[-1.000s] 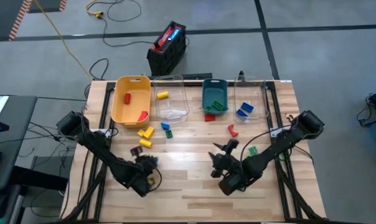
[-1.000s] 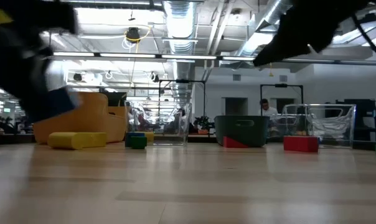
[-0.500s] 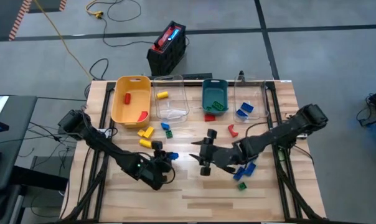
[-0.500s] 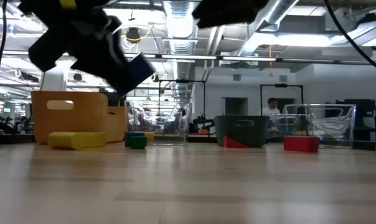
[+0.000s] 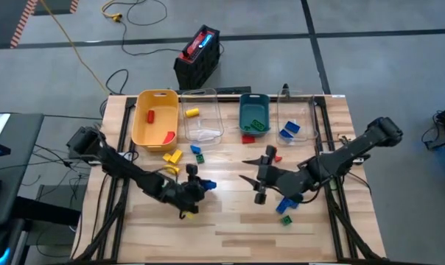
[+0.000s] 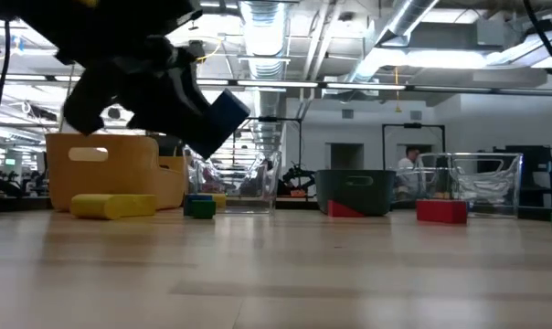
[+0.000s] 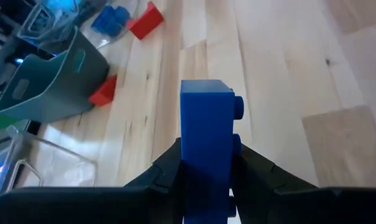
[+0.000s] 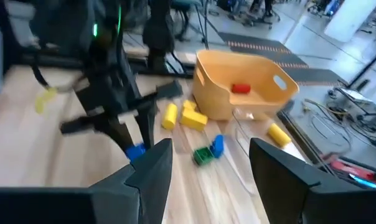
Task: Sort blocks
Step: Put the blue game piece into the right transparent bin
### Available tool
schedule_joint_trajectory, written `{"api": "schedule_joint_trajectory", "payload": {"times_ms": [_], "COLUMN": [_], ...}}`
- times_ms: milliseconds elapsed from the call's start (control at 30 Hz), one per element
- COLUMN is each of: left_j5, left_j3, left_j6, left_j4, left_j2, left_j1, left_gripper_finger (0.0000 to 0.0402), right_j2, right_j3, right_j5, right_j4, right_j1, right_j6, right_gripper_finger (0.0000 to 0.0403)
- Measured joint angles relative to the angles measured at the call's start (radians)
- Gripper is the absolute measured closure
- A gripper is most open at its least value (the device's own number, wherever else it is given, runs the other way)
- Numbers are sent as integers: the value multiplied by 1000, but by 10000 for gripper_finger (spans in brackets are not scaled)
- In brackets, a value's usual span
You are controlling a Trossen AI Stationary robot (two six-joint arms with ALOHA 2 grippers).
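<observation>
Workshop table, mid-sort: left gripper clamps an upright blue block with the far clear bin of blue blocks ahead; right gripper hangs open nearby.

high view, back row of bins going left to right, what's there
yellow bin → clear bin → teal bin → second clear bin

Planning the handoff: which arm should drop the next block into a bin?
Right. The left gripper is shut on a blue studded plastic brick, lifted off the wooden table. The right gripper is open and empty, so it would likely need to take the brick first.
</observation>
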State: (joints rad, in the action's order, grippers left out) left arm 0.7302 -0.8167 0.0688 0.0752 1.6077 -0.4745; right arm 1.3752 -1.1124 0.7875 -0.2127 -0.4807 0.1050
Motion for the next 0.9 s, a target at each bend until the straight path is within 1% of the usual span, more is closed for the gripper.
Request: {"api": "schedule_joint_trajectory", "payload": {"times_ms": [100,167,233,300,367,467,533,600,667,767,900], "left_j5": [-66,-122,-177,-232,-273,-314,-346,-370,-394,-439,-445], "left_j3": [26,34,35,35,35,35,35,35,35,35,35], "left_j6": [57,85,99,111,118,119,123,138,153,154,151], "left_j4": [75,123,157,170,193,226,256,297,340,387,395], "left_j2": [-42,-78,-103,-116,-119,-118,-118,-118,-118,-118,-118], "left_j1": [55,91,125,151,172,193,201,203,203,203,203], "left_gripper_finger": [310,310,310,310,309,309,309,308,308,308,307], "right_j2": [4,4,4,4,4,4,20,48,86,139,203], "right_j3": [36,63,89,122,154,201,225,240,241,241,241], "right_j5": [-49,-92,-113,-140,-146,-153,-193,-230,-245,-245,-244], "right_j4": [-7,23,83,182,270,431,507,545,580,679,822], "right_j1": [48,76,81,73,59,42,50,58,66,75,75], "right_j6": [26,36,30,-13,-63,-108,-111,-114,-121,-191,-302], "right_gripper_finger": [175,175,175,175,175,175,174,174,174,174,174]}}
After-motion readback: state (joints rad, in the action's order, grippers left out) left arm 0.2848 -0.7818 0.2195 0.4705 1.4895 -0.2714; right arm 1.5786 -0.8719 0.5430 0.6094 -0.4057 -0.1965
